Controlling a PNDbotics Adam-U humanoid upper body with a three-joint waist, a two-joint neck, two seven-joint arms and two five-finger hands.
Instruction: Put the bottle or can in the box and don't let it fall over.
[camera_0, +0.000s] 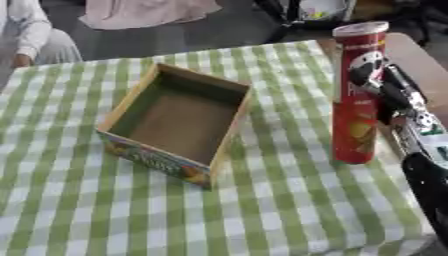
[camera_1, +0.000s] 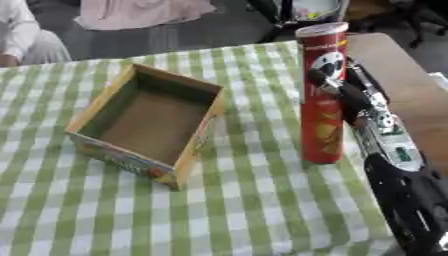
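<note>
The right robot hand wraps its fingers around the upper half of the red crisp can. The can stands upright on the desk, its long axis vertical. The open cardboard box lies to its left.

can upright right of box, both on table

head stereo pair, looking down | close on table | overlap near-total: box, can, probably right hand fingers beside can
</note>
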